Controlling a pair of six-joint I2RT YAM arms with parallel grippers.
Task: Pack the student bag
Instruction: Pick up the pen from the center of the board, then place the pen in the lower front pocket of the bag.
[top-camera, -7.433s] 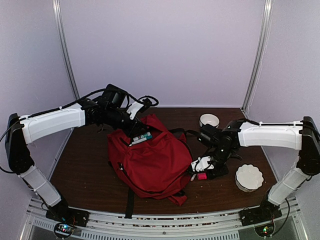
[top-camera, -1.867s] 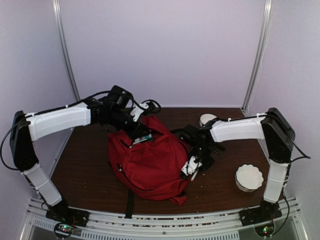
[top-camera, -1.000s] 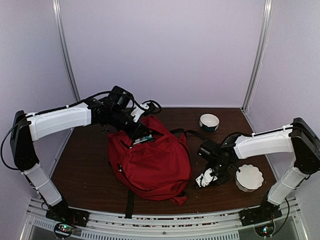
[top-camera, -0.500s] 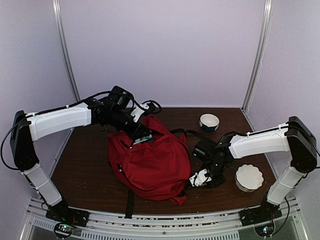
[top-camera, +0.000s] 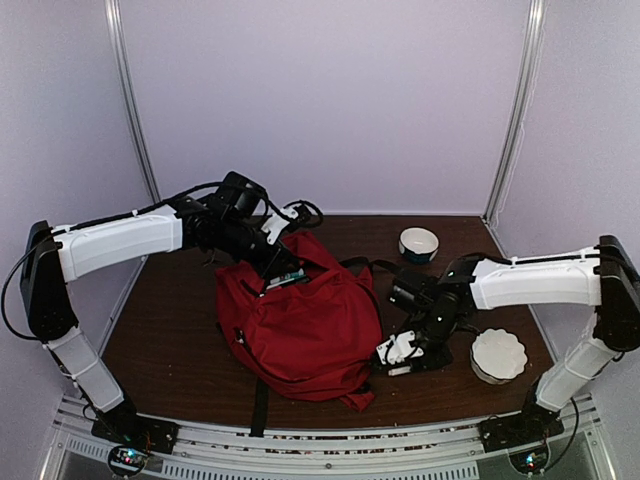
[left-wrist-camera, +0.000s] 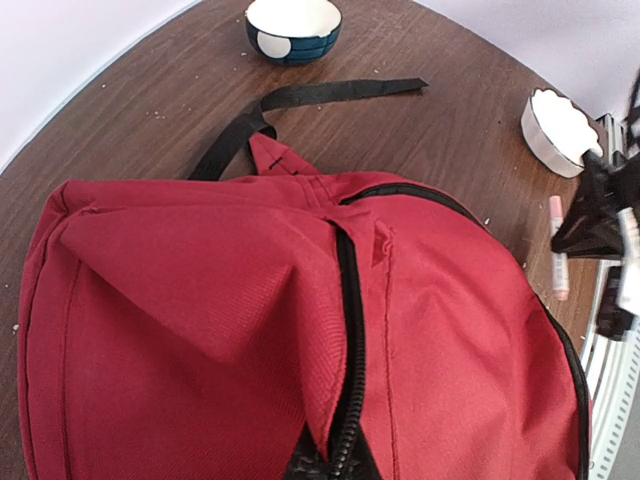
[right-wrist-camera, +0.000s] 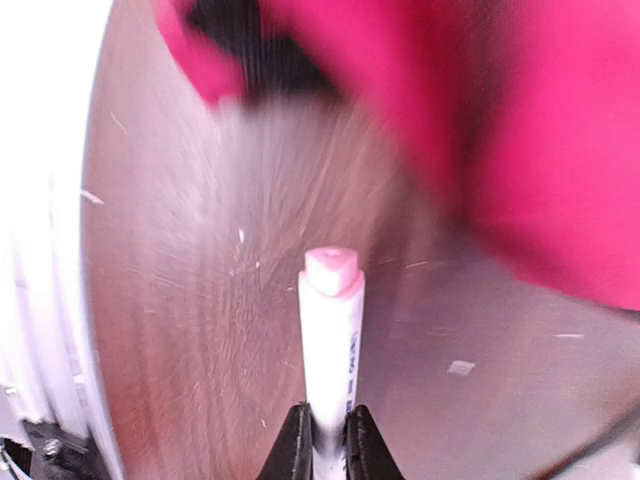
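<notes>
The student bag (top-camera: 300, 325), a large red backpack, lies in the middle of the table. Its black zip (left-wrist-camera: 348, 290) runs down the middle of the left wrist view. My left gripper (top-camera: 277, 267) is at the bag's far top edge, shut on the fabric by the zip; its fingertips show at the bottom of its own view. A teal and white item (top-camera: 287, 279) pokes out there. My right gripper (right-wrist-camera: 325, 440) is shut on a white pen with a pink cap (right-wrist-camera: 330, 320). It hangs low over the table by the bag's near right corner (top-camera: 392, 352).
A blue and white bowl (top-camera: 418, 243) stands at the back right, also in the left wrist view (left-wrist-camera: 293, 22). A white fluted bowl (top-camera: 498, 354) sits right of my right gripper. A black strap (left-wrist-camera: 330, 95) trails from the bag's top over the table.
My right gripper swung from the bag's right side out toward the white bowl, then back left to the bag's near right corner, pen in its grip. The left arm has not moved.
</notes>
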